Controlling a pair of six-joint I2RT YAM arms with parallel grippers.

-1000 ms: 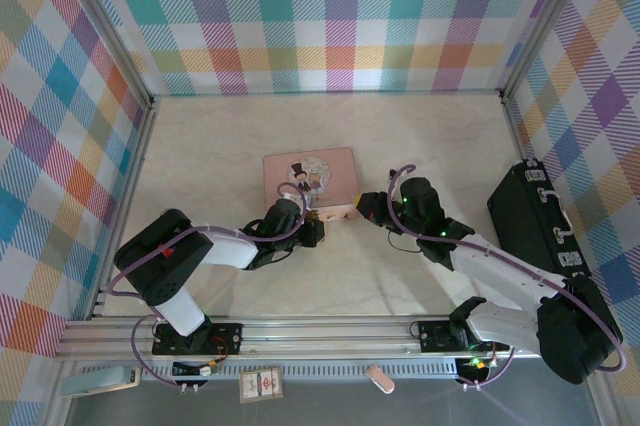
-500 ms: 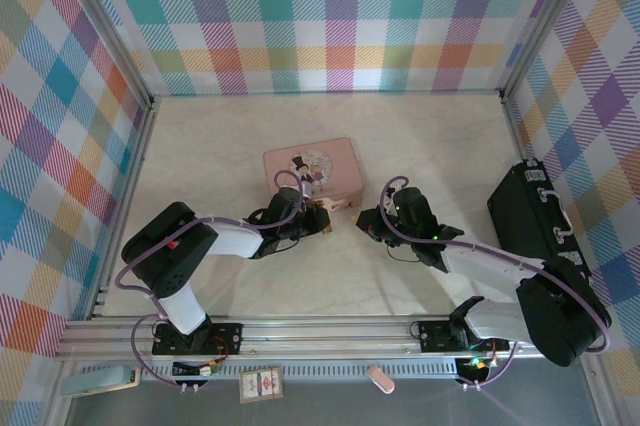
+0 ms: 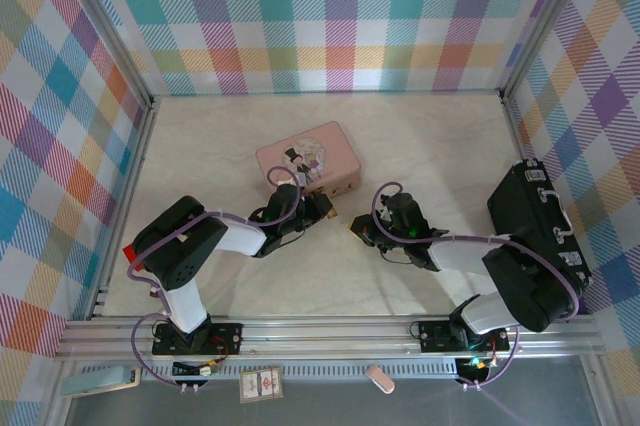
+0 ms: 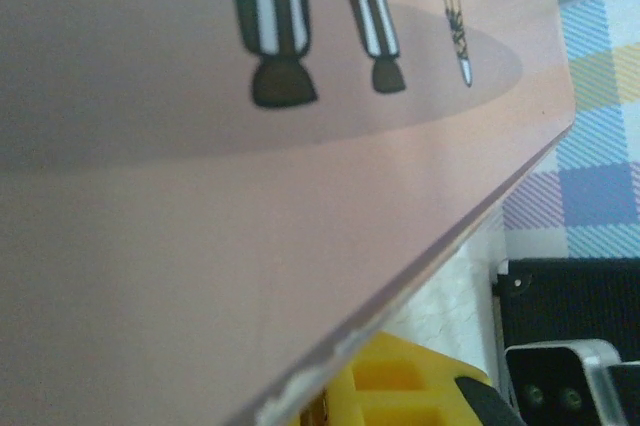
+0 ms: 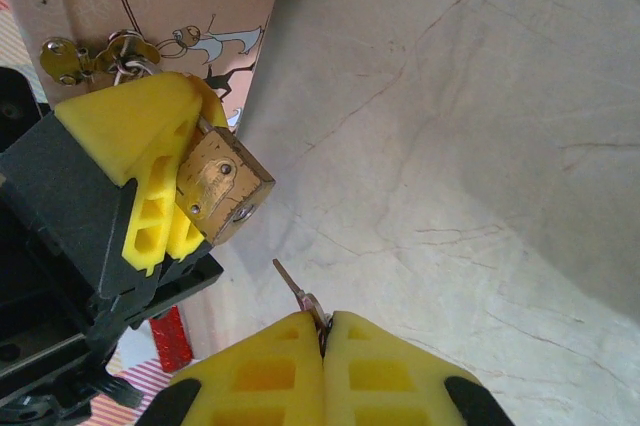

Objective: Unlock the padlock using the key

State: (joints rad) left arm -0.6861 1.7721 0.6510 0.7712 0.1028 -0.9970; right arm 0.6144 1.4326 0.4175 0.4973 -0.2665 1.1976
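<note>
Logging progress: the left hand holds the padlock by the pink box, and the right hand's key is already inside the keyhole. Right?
Not inside: the right wrist view shows the key in the right hand short of the padlock, table between them. The left hand does hold it.

The overhead view is brightly and evenly lit; only soft, short shadows are cast on the counter [image 3: 420, 146]. The left wrist view is mostly in focus, the pink box's printed legs and edge crisp. The padlock [image 5: 225, 198] is rendered sharply, with a dim lower-left corner.
</note>
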